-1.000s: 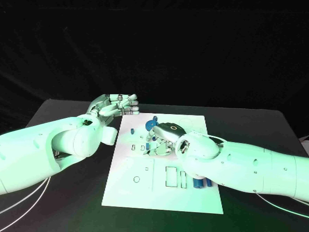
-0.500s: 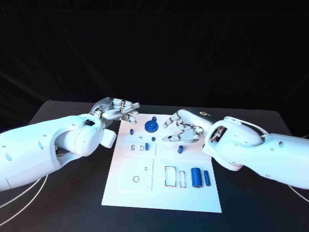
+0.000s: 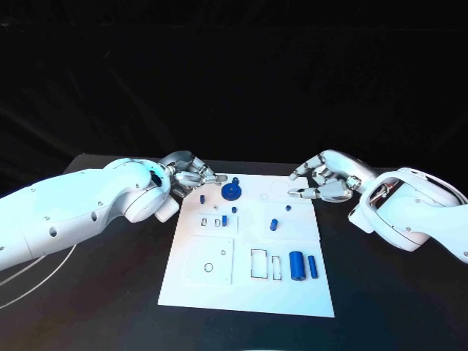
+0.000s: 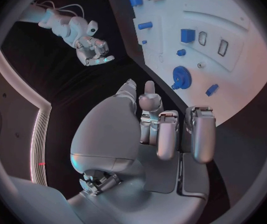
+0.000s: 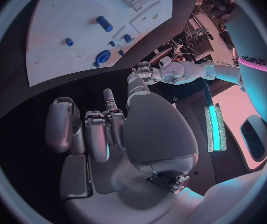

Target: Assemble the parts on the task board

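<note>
A dark room surrounds the black tabletop (image 3: 107, 292), with the white task board (image 3: 250, 289) lying in its middle. Over the last second the right robot hand (image 3: 324, 179) has lifted off the board, where it had covered the middle, and drawn back to the board's far right corner; it now hovers there with fingers curled in on nothing. The left robot hand (image 3: 192, 172) has stayed near the far left corner, shifting only slightly, its fingers likewise curled and empty, as the left wrist view confirms.

With the right arm clear, the parts are open to view: a blue gear (image 3: 232, 191) stands near the far edge, small blue pieces (image 3: 273, 225) dot the middle, and 2 blue cylinders (image 3: 296, 265) lie side by side near the board's right edge. Several outlined slots (image 3: 257, 265) look unfilled. That suggests the hands are between steps, with assembly only partly done and another pick likely to come.
</note>
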Controlling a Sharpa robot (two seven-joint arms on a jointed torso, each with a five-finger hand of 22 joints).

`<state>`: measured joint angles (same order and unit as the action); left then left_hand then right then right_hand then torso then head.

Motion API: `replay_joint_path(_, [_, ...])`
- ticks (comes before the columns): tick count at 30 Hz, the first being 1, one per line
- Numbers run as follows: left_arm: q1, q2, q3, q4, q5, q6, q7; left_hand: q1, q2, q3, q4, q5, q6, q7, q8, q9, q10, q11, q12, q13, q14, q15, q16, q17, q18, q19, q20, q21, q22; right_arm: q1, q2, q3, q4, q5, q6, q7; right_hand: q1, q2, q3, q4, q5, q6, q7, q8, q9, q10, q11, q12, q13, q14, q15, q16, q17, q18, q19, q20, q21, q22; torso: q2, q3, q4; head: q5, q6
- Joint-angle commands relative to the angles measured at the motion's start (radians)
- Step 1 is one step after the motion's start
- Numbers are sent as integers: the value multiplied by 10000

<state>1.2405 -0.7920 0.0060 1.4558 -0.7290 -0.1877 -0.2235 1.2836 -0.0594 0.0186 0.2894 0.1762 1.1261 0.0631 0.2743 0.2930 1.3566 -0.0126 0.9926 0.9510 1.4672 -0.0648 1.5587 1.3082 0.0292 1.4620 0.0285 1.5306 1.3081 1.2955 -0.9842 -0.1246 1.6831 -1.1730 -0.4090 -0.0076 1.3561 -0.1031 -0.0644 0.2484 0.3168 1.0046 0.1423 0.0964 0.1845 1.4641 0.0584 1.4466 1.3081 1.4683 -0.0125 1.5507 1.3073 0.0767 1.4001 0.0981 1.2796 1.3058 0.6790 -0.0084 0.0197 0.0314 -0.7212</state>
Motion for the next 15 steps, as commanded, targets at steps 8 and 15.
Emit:
replay_joint_path(8, [281,1080,-124,-581,-3077,2581,-3247,-938,143,-657,26,-82,-305,-13,366,671,207,14,1492,1578,1036,-60,121,2626,-268,1032,-4,355,2509,10,-2,0,-211,209,96,-44,263,4,-53,-154,67,49,-34,70,20,-143,-9,-157,1139,811,-6,-166,1823,27,-142,-36,-219,-154,-139,48,0,84,-113])
replay_joint_path(15, [345,1621,-162,-884,-3551,3108,-4217,-1058,-7,-990,20,-146,-392,-30,510,946,202,1,1667,1762,1036,-67,121,2626,-292,1088,-12,402,2627,8,12,0,-252,216,-198,-103,248,-10,-141,-146,84,-115,2,-4,-13,-201,14,-240,1059,783,4,-224,1720,57,-218,-38,-375,-269,-107,51,-12,129,-176])
